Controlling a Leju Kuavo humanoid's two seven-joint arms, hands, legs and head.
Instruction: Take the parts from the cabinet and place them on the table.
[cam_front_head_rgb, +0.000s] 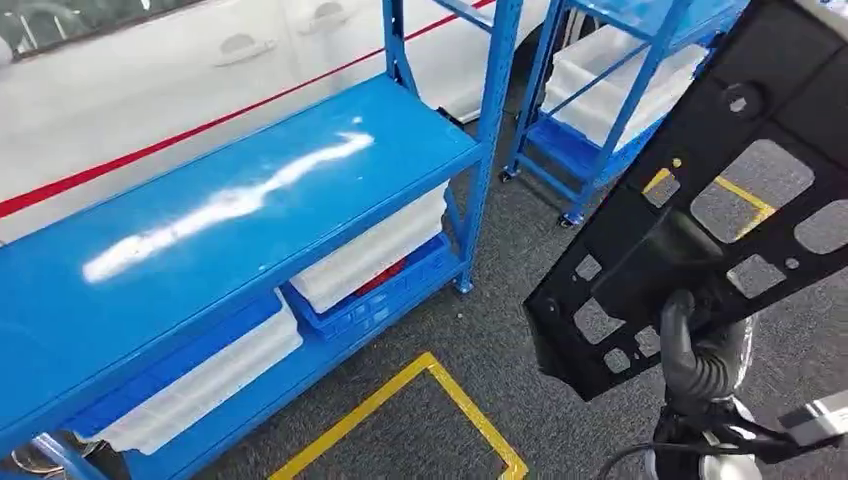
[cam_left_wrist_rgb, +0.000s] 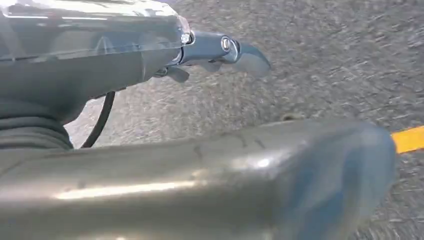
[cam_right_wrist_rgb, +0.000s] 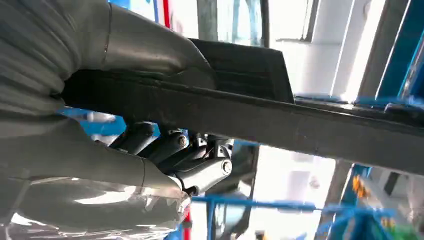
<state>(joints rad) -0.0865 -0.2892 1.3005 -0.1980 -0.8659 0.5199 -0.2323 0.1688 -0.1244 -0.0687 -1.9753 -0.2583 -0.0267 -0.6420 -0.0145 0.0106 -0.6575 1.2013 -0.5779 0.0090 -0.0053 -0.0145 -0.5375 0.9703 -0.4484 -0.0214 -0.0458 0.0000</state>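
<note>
Fingers of my right hand (cam_front_head_rgb: 690, 345) are wrapped around the lower edge of the black perforated panel (cam_front_head_rgb: 700, 210); in the right wrist view the thumb sits on one face and the dark fingers (cam_right_wrist_rgb: 170, 150) curl under the other, so the grip looks firm. That panel is the part I am carrying, and in the head view it stands up at about four o'clock, tilted, well clear of the floor. My left hand (cam_left_wrist_rgb: 220, 52) hangs over the grey carpet (cam_left_wrist_rgb: 325, 60); its fingers look loosely curled with nothing in them, though the view is blurred and I cannot tell how far closed they are.

A yellow floor line (cam_front_head_rgb: 420, 395) lies at six o'clock, just beyond my body. Further out, at nine to eleven o'clock, the blue shelf rack (cam_front_head_rgb: 230, 200) has a bare top, with white bins (cam_front_head_rgb: 370, 255) on the tier below. A second blue rack (cam_front_head_rgb: 620, 90) stands at one o'clock.

To carry well, I judge I should keep the panel high and steady, turn slowly, and watch its far corner near the rack posts.
</note>
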